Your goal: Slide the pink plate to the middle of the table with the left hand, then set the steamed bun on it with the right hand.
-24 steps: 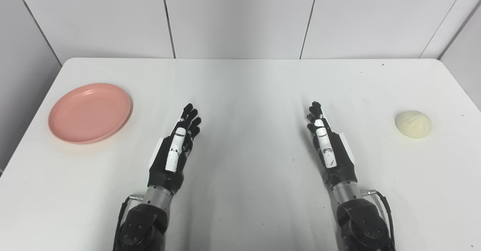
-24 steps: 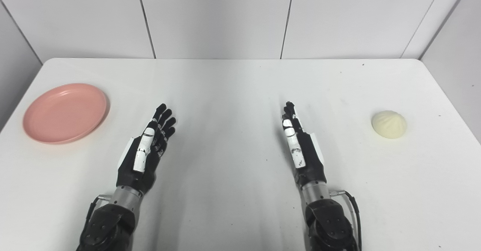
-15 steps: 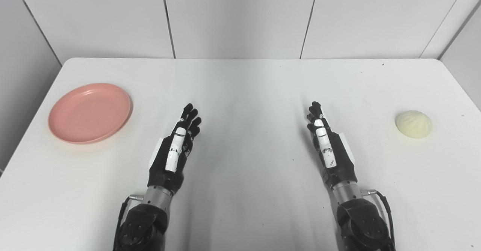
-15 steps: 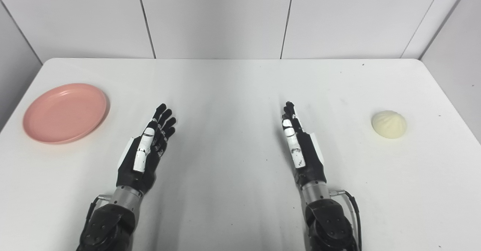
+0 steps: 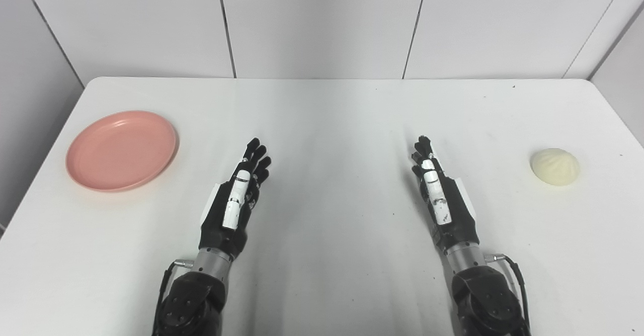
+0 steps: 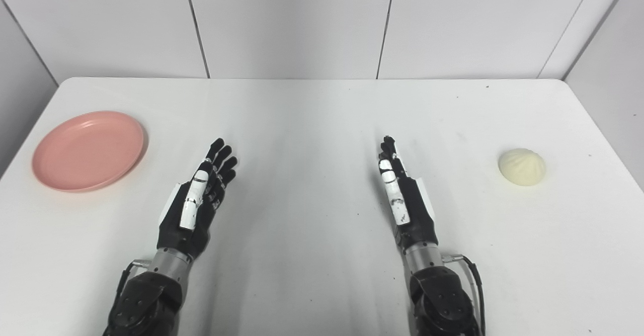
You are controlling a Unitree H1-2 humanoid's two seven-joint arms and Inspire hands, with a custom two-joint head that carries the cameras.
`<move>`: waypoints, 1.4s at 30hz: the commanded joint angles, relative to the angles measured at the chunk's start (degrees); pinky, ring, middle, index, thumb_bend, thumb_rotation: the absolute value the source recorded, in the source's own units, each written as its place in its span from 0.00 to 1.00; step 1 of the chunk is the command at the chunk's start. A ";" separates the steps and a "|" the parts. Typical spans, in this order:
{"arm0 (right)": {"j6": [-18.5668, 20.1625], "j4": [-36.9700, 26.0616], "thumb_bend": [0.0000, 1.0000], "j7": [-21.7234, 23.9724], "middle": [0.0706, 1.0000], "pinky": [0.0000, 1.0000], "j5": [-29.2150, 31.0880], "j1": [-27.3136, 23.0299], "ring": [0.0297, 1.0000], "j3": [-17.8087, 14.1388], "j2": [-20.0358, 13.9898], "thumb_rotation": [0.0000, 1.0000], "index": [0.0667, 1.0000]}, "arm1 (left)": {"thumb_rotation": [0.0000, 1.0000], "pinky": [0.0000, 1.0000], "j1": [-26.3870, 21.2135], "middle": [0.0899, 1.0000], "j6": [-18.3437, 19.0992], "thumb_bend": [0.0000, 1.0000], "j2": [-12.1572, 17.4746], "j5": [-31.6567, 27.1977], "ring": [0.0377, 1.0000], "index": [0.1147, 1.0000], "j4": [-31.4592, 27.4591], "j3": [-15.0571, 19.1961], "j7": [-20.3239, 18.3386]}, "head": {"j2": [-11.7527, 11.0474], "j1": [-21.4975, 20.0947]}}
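A round pink plate (image 5: 122,150) lies near the table's left edge, with nothing on it. A pale steamed bun (image 5: 554,166) rests on the table at the far right. My left hand (image 5: 235,200) is held edge-up over the table, right of the plate and well apart from it, fingers stretched out and holding nothing. My right hand (image 5: 440,200) stands the same way left of the bun, open, with a wide gap between it and the bun.
The white table (image 5: 327,124) ends at a grey panelled wall (image 5: 322,24) at the back. Its left and right edges run close to the plate and the bun. Bare tabletop lies between the two hands.
Neither hand has moved, and the plate and bun lie where they were. The whole picture has shifted a few pixels, so the camera moved slightly.
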 commanded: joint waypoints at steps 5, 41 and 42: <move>-1.67 2.42 0.25 1.31 1.00 1.00 1.80 -0.49 1.00 -1.05 -1.41 1.00 1.00 | 1.00 1.00 0.74 1.00 -1.57 0.38 -1.33 1.55 1.00 1.00 6.58 -0.83 0.58 | -1.41 3.50; -1.18 2.36 0.22 2.22 1.00 1.00 3.35 -0.53 1.00 -1.58 -1.60 1.00 1.00 | 1.00 1.00 -0.98 1.00 0.67 0.37 -2.15 2.83 1.00 1.00 -1.21 -0.42 2.22 | -2.06 4.71; -1.14 2.40 0.23 2.28 1.00 1.00 3.43 -0.55 1.00 -1.63 -1.60 1.00 1.00 | 1.00 1.00 -1.18 1.00 0.61 0.38 -2.08 2.79 0.99 1.00 -1.51 -0.21 2.31 | -2.06 4.71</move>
